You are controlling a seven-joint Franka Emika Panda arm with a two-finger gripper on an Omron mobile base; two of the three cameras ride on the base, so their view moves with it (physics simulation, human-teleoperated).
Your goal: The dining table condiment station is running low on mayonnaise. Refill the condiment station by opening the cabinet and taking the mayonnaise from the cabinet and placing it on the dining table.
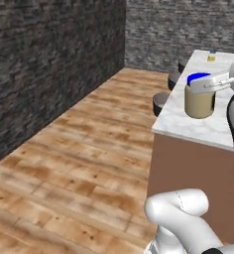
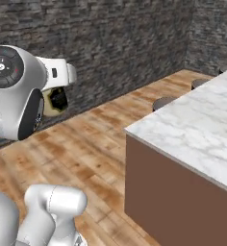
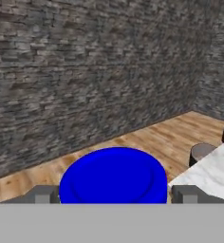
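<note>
Black stools (image 1: 161, 101) stood along the island's edge on a wooden plank floor (image 1: 84, 163). A dark stone wall (image 2: 115, 43) rose behind. A small yellow jar (image 1: 211, 57) sat far back.

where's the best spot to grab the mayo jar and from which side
Take the mayonnaise across its round body just under the blue lid, coming in level from the side. It stands upright and its curved wall gives two opposite faces for flat fingers. That is how the gripper sits now, a finger on each side of the lid, not yet over the dining table.

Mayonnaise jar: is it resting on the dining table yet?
No. In the left base view the mayonnaise overlaps the dining table, but the right base view shows it clear of the table.
</note>
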